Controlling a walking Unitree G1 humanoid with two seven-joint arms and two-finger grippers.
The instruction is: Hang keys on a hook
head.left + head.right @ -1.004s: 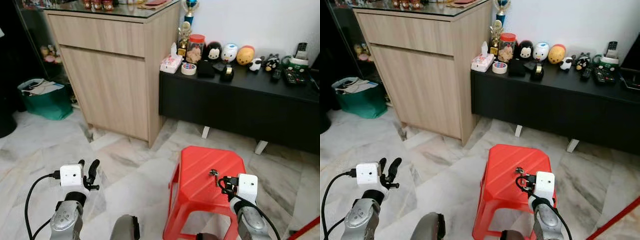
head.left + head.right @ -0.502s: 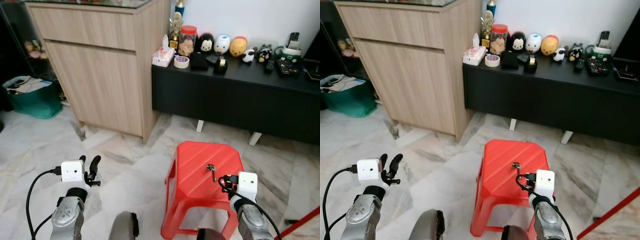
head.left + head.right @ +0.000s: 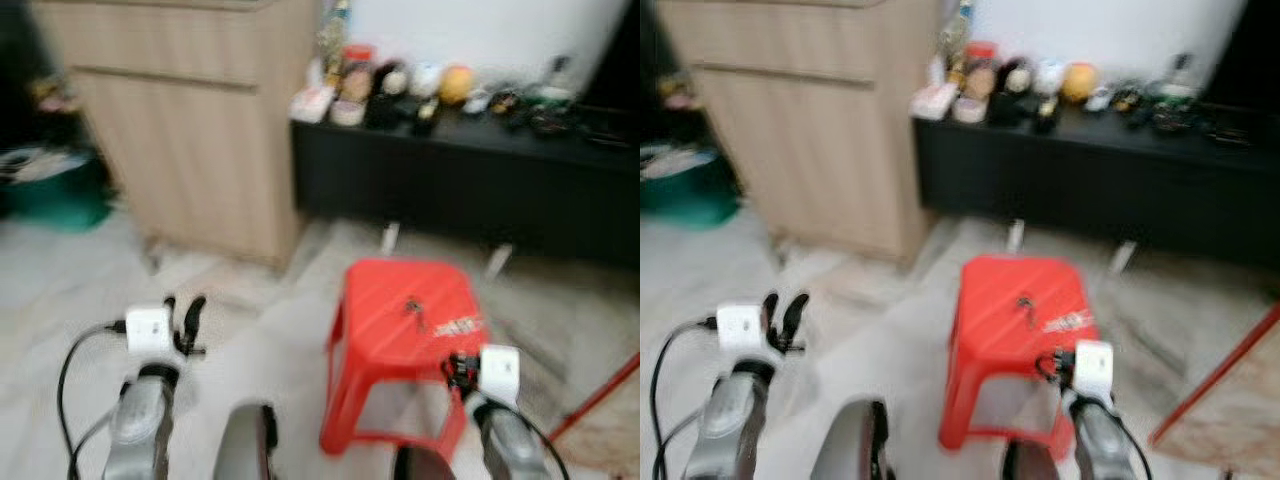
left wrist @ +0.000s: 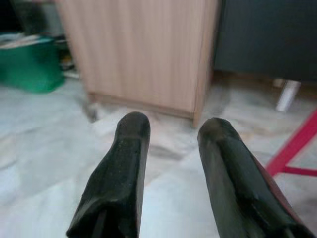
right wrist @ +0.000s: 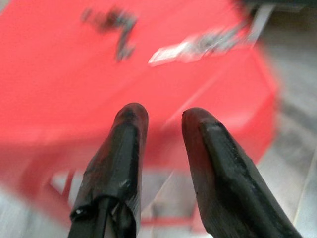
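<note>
Both head views are smeared by motion blur under soft, even indoor light (no hard shadows). The glossy red plastic stool [image 5: 163,64] blurs too; the wrist views' black fingers [image 4: 121,163] stay sharper.

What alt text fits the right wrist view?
The right pincer, fingers apart and holding nothing, points at a red stool. Small dark keys lie on the seat beyond the fingertips; the picture is blurred.

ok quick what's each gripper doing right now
Left gripper: open, holding nothing, above the floor.
Right gripper: open, holding nothing, near the red stool.
</note>
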